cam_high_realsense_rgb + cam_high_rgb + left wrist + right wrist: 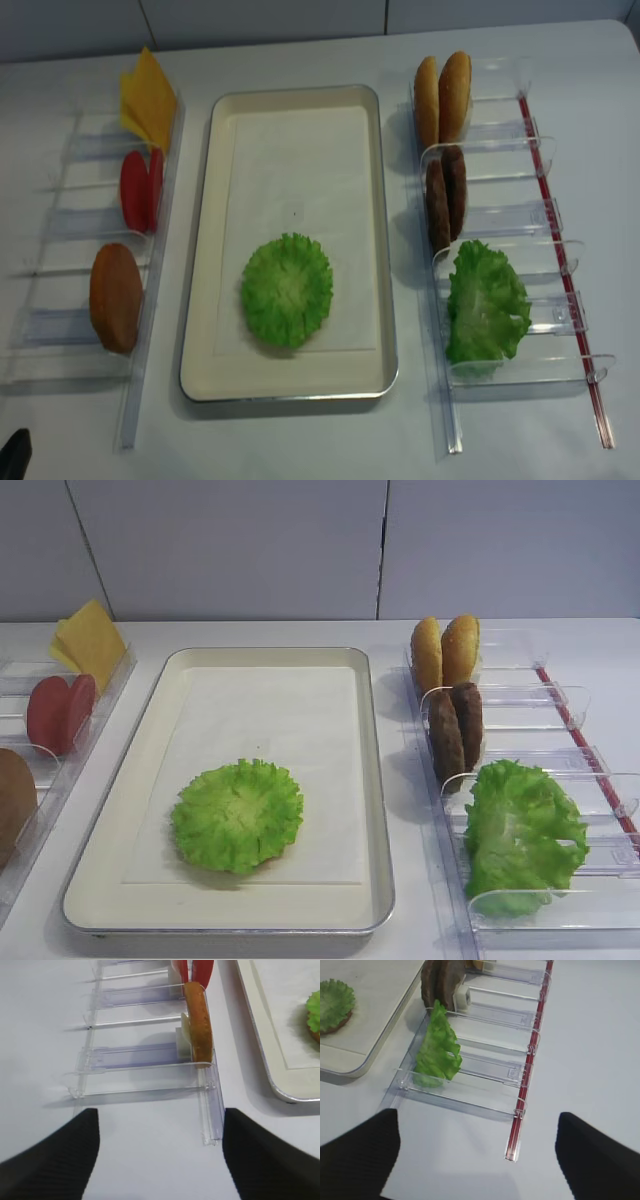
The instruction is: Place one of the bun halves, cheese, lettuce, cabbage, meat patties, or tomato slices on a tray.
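Both jaws wide open, holding nothing: left gripper over the table's near-left edge, right gripper near-right. Lettuce lies on a brown patty or bun on the tray, toward its near edge, slightly left of centre. No readable labels anywhere.

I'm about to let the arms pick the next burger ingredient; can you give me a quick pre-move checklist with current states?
1. Cream rectangular tray has bare liner left: ok.
2. Frilly round green lettuce lies on a brown patty or bun on the tray: ok.
3. Dark brown meat patties stand upright in their clear bin: ok.
4. Right claw open, holding nothing: ok.
5. Left claw open, holding nothing: ok.
6. What lies beneath the lettuce: a brown patty or bun.
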You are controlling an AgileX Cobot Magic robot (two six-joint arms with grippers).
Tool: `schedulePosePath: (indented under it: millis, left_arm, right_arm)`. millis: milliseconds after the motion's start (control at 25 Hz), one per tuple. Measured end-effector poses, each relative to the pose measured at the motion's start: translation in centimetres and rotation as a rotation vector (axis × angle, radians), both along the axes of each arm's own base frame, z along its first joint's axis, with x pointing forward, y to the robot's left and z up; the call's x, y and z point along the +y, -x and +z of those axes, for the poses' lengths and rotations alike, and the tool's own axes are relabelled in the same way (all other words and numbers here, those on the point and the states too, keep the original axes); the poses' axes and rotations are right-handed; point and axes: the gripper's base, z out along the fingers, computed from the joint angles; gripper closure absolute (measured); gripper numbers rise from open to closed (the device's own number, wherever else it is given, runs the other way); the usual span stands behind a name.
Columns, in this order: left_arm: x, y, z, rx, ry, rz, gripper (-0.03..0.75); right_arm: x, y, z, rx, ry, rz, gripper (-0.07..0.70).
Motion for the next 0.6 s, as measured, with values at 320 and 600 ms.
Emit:
schedulePosePath:
  millis: [320, 600]
  left_arm:
    - [0.0, 0.0, 0.0, 0.000, 0.000, 0.000, 0.197]
    - [0.0, 0.0, 0.0, 0.000, 0.000, 0.000, 0.197]
  right_arm:
    - [-0.2, 0.0, 0.0, -0.016, 0.065, -0.003, -0.022]
    - [-0.4, 1.1, -0.2, -0.077, 0.043, -0.026, -0.003]
